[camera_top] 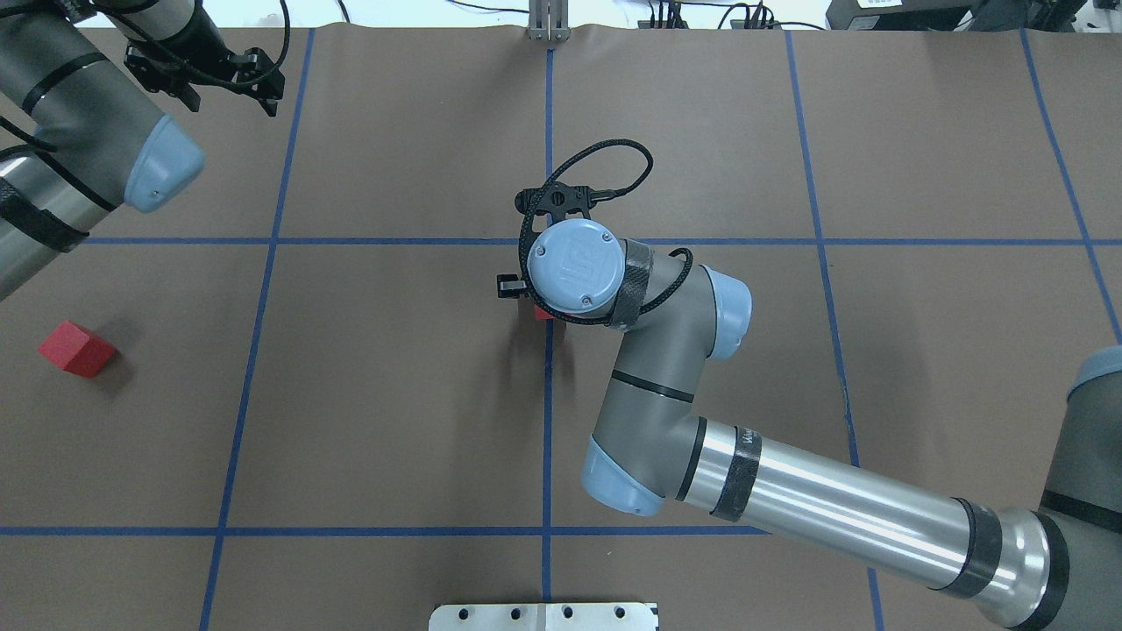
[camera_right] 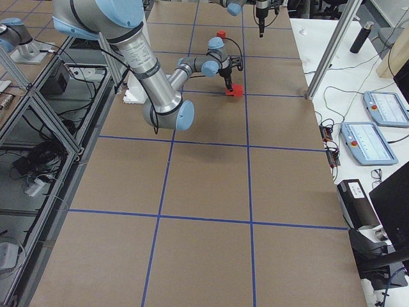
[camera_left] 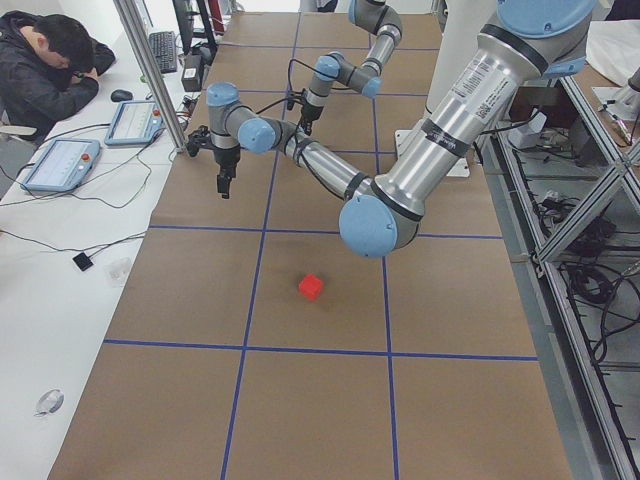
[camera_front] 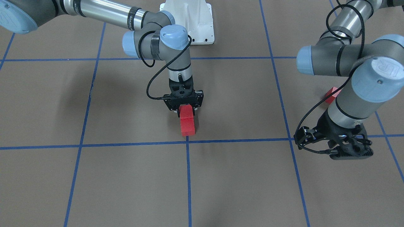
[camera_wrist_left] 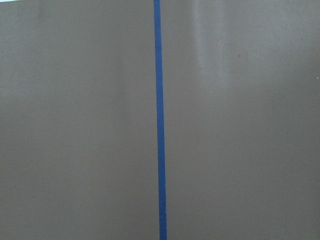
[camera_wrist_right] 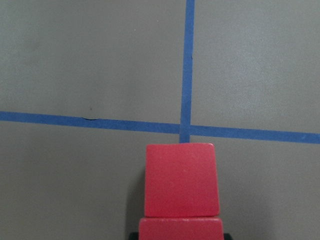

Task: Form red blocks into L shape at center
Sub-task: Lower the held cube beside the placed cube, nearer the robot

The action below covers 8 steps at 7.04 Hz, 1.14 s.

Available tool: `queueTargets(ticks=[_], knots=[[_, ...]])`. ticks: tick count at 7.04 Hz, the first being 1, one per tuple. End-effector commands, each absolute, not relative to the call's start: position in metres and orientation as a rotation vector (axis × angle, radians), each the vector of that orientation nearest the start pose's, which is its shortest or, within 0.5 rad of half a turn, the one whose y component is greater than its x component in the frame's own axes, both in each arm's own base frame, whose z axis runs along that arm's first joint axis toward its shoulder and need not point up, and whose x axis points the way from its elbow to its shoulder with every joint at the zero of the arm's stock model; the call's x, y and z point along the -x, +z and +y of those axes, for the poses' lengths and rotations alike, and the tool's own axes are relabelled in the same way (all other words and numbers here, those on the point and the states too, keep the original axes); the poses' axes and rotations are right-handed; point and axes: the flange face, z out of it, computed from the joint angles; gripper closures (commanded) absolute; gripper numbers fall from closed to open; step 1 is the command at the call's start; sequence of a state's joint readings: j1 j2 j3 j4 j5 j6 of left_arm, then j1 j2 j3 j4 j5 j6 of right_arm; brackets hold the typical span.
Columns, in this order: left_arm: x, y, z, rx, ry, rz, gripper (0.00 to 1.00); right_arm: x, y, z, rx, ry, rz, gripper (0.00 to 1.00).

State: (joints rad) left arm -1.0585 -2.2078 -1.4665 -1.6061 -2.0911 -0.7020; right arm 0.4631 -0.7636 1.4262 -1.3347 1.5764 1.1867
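Observation:
My right gripper (camera_front: 186, 107) is shut on a red block (camera_front: 185, 111) and holds it down against a second red block (camera_front: 187, 126). That second block rests on the brown surface, just on the robot's side of the center crossing (camera_front: 187, 141). The right wrist view shows both blocks in a row, the held one (camera_wrist_right: 181, 228) at the bottom, the other (camera_wrist_right: 181, 179) touching the crossing (camera_wrist_right: 186, 128). The third red block (camera_top: 77, 349) lies far to the robot's left, partly behind the left arm in the front view (camera_front: 332, 93). My left gripper (camera_top: 230, 86) looks open and empty, away from all blocks.
The left arm's elbow (camera_front: 375, 80) hangs over the third block's area. The robot's white base (camera_front: 189, 22) stands at the table's near edge. An operator (camera_left: 45, 70) sits by tablets beyond the far side. The left wrist view shows only brown paper and one blue line (camera_wrist_left: 159, 120).

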Motion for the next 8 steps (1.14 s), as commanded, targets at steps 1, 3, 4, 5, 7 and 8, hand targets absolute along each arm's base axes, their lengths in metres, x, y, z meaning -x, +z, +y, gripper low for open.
queueTargets(ticks=[1,3,4,5,7,8], knots=[[-0.2796,0.3234,-0.6702,-0.168,-0.035,0.732,0.00,0.6177,0.2001,-0.4570,-0.367,0.069,-0.821,0.98],[-0.2796,0.3234,-0.6703,-0.169,-0.033,0.732,0.00,0.6183,0.1999,-0.4564,-0.370,0.068,-0.821,0.75],[-0.2798,0.3222,-0.6704,-0.169,-0.034,0.734,0.00,0.6182,0.1977,-0.4563,-0.374,0.068,-0.829,0.74],[-0.2795,0.3216,-0.6702,-0.171,-0.034,0.733,0.00,0.6182,0.1961,-0.4563,-0.376,0.068,-0.834,0.74],[-0.2787,0.3204,-0.6708,-0.171,-0.036,0.735,0.00,0.6181,0.1956,-0.4563,-0.377,0.068,-0.837,0.71],[-0.2785,0.3197,-0.6706,-0.173,-0.037,0.735,0.00,0.6181,0.1957,-0.4563,-0.377,0.068,-0.837,0.71]])
